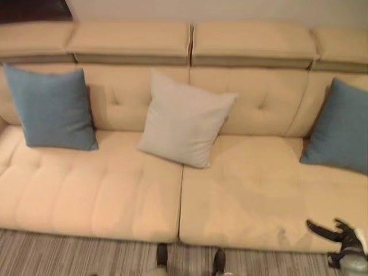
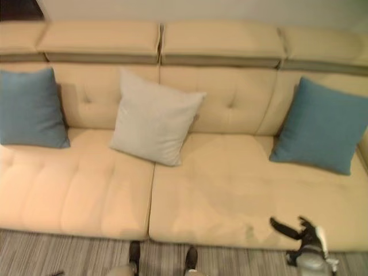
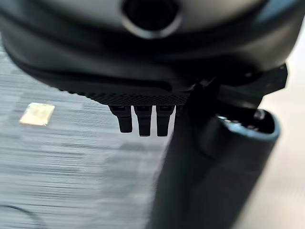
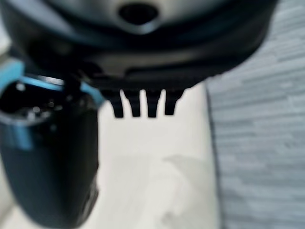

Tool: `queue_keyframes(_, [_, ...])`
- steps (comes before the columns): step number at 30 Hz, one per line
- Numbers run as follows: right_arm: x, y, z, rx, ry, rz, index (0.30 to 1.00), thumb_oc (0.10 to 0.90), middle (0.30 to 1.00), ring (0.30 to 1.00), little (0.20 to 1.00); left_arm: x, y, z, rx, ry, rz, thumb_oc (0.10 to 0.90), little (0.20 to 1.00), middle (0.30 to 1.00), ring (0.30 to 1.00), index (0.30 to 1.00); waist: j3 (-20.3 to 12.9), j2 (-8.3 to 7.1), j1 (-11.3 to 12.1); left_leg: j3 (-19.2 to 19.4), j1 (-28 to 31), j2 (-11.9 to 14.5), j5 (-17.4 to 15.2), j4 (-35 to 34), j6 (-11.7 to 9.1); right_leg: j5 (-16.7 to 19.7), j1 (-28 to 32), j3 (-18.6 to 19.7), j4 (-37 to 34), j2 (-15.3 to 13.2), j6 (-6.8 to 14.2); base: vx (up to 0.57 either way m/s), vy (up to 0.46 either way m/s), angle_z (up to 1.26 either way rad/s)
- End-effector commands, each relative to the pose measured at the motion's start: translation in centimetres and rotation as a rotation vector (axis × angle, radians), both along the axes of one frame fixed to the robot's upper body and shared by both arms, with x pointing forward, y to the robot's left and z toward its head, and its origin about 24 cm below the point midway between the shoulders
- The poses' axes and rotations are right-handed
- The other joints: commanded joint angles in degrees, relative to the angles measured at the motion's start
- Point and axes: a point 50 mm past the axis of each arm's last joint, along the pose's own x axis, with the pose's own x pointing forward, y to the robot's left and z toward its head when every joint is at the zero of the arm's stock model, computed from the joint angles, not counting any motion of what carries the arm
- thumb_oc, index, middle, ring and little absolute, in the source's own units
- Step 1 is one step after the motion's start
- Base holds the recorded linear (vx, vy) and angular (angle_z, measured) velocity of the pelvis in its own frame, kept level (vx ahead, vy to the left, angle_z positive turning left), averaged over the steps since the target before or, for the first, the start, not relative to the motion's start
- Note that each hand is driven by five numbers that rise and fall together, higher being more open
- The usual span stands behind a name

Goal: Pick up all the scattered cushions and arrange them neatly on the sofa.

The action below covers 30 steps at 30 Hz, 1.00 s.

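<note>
1. The beige sofa (image 1: pixel 247 190) spans both eye views, on a striped carpet (image 1: pixel 69 253).
2. Three cushions lean upright against its backrest: a blue cushion (image 1: pixel 52 108) at the left end; a pale grey cushion (image 1: pixel 183 119) near the middle seam, tilted; a second blue cushion (image 2: pixel 319 125) at the right end; all well apart.
3. The right hand (image 2: pixel 307 237) hangs over the seat's front right edge, fingers straight and spread, holding nothing.
4. The left hand (image 3: pixel 143 119) shows over the carpet; fingers straight, empty.
5. A small pale patch (image 3: pixel 37 114) lies on the carpet.
</note>
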Motion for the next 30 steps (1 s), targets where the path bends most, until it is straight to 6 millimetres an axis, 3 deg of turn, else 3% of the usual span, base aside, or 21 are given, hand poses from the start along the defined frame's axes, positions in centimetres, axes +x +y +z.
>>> queue_keyframes(1, [-0.8, 0.7, -1.2, 0.011, 0.035, -0.027, 0.9, 0.8, 0.9, 0.9, 0.9, 0.3, 0.5, 0.1, 0.033, 0.061, -0.099, 0.8, 0.9, 0.9, 0.9, 0.9, -4.36, 0.32, 1.39, 0.52, 1.03, 1.15, -3.88, 0.27, -1.37, -4.02, 3.44, -3.26, 0.66, -5.15, 6.15, -0.01, -0.043, -0.02])
queue_keyframes(4, [-3.6, 4.2, -4.9, 0.175, 0.135, -0.103, 0.9, 0.8, 0.9, 0.9, 0.9, 1.1, -0.1, -0.1, 0.022, 0.025, -0.081, 0.8, 0.9, 0.9, 0.9, 0.9, -5.34, 0.36, 2.08, -0.24, 1.33, 1.22, -3.71, 0.27, -1.35, -4.26, 4.04, -3.88, 0.66, -4.82, 5.67, -0.03, -0.045, 0.04])
queue_keyframes(6, [-3.6, 4.3, -5.0, 0.176, 0.135, -0.103, 0.9, 0.8, 0.9, 0.9, 0.9, 1.1, -0.1, -0.1, 0.023, 0.025, -0.081, 0.8, 0.9, 0.9, 0.9, 0.9, -5.32, 0.31, 2.04, -0.28, 1.37, 1.22, -3.71, 0.27, -1.36, -4.29, 4.1, -3.93, 0.66, -4.81, 5.67, 0.0, -0.026, 0.14])
queue_keyframes(7, [-6.0, 6.0, -6.6, 0.254, 0.215, -0.145, 0.9, 0.8, 0.9, 0.9, 0.9, 1.1, -0.3, -0.1, 0.031, 0.043, -0.123, 0.8, 0.9, 0.9, 0.9, 0.9, -6.1, 0.21, 2.2, -0.56, 1.86, 1.28, -3.89, 0.27, -1.41, -4.38, 4.77, -4.27, 0.66, -4.59, 5.51, 0.01, -0.026, 0.15])
queue_keyframes(11, [-8.0, 7.8, -7.9, 0.315, 0.313, -0.154, 0.9, 0.8, 0.9, 0.9, 0.9, 1.7, -0.6, -0.2, 0.037, 0.051, -0.206, 0.8, 0.9, 0.9, 0.9, 0.9, -6.55, 0.43, 1.92, -0.79, 2.26, 1.32, -4.17, 0.27, -1.33, -4.54, 5.24, -4.35, 0.66, -4.52, 5.5, 0.0, -0.008, 0.06])
queue_keyframes(17, [-9.7, 9.5, -8.8, 0.38, 0.379, -0.163, 0.9, 0.8, 0.9, 0.9, 0.9, 3.5, -0.8, 0.0, 0.023, -0.023, -0.173, 0.8, 0.9, 0.9, 0.9, 0.9, -6.16, 0.4, 1.55, -0.75, 3.81, 0.82, -5.05, 0.27, -0.59, -4.54, 6.04, -4.01, 1.83, -5.06, 5.52, 0.01, 0.017, -0.01])
queue_keyframes(19, [-9.4, 9.5, -8.8, 0.372, 0.381, -0.131, 0.9, 0.8, 0.9, 0.9, 0.9, 3.8, -1.5, -0.2, 0.013, -0.018, -0.234, 0.8, 0.9, 0.9, 0.9, 0.9, -5.27, 0.15, 1.42, -0.87, 5.23, 0.4, -5.5, 0.6, 0.06, -5.43, 6.48, -3.45, 4.1, -5.53, 5.41, 0.01, 0.103, -0.02])
queue_keyframes(21, [-7.4, 8.7, -8.2, 0.314, 0.372, -0.036, 0.9, 0.8, 0.9, 0.9, 0.9, 4.0, -2.7, -0.6, 0.01, 0.051, -0.397, 0.8, 0.9, 0.9, 0.9, 0.9, -3.43, -0.42, 0.85, -0.69, 5.83, -0.66, -7.69, 3.49, 0.96, -5.58, 7.12, -2.8, 6.08, -6.74, 5.81, -0.09, 0.183, -0.05])
queue_keyframes(23, [-6.7, 8.6, -8.1, 0.292, 0.377, 0.006, 0.9, 0.8, 0.9, 0.9, 0.9, 3.9, -3.3, -0.8, -0.009, 0.064, -0.419, 0.8, 0.9, 0.9, 0.9, 0.9, -3.21, -0.65, 0.79, -0.18, 6.32, -0.97, -7.87, 3.0, 1.14, -4.67, 6.91, -2.64, 5.94, -7.28, 6.24, -0.14, 0.129, -0.05])
queue_keyframes(24, [-6.1, 8.7, -8.0, 0.279, 0.4, 0.051, 0.9, 0.8, 0.9, 0.9, 0.9, 3.6, -3.7, -0.9, -0.031, 0.086, -0.434, 0.8, 0.9, 0.9, 0.9, 0.9, -3.25, -1.04, 0.57, 0.86, 6.56, -1.4, -7.37, 1.65, 1.28, -1.48, 4.56, -2.33, 5.64, -8.61, 7.39, -0.16, 0.072, -0.13])
queue_keyframes(27, [-4.9, 9.1, -7.9, 0.288, 0.369, 0.075, 0.9, 0.8, 0.9, 0.9, 0.9, 4.7, -3.6, -0.8, -0.034, 0.049, -0.408, 0.8, 0.9, 0.9, 0.9, 0.9, -2.95, -1.08, 1.09, 2.35, 5.47, -0.74, -5.98, 0.94, 1.28, -1.23, 2.14, -3.48, 6.73, -8.48, 7.41, -0.3, 0.036, -0.28])
queue_keyframes(28, [-4.3, 9.5, -8.0, 0.291, 0.36, 0.092, 0.9, 0.8, 0.9, 0.9, 0.9, 5.3, -3.1, -0.6, -0.022, 0.028, -0.387, 0.8, 0.9, 0.9, 0.9, 0.9, -2.49, -1.1, 1.61, 3.04, 4.59, -0.28, -5.24, 1.02, 1.34, -2.3, 1.39, -4.75, 9.48, -8.08, 6.89, -0.52, -0.032, -0.23])
queue_keyframes(29, [-3.7, 10.4, -8.2, 0.307, 0.364, 0.125, 0.9, 0.8, 0.9, 0.9, 0.9, 6.3, -2.2, -0.1, 0.001, -0.017, -0.328, 0.8, 0.9, 0.9, 0.9, 0.9, -1.84, -1.31, 3.09, 4.43, 3.16, 0.53, -3.42, 1.17, 1.6, -6.87, 3.58, -6.72, 15.5, -6.48, 5.75, -0.38, -0.03, -0.2])
queue_keyframes(30, [-3.7, 10.5, -8.2, 0.307, 0.364, 0.125, 0.9, 0.8, 0.9, 0.9, 0.9, 6.3, -2.2, -0.1, 0.001, -0.018, -0.328, 0.8, 0.9, 0.9, 0.9, 0.9, -1.94, -1.31, 3.1, 4.43, 3.01, 0.55, -3.33, 1.15, 1.6, -6.79, 3.42, -6.72, 15.46, -6.44, 5.71, -0.41, -0.028, -0.17])
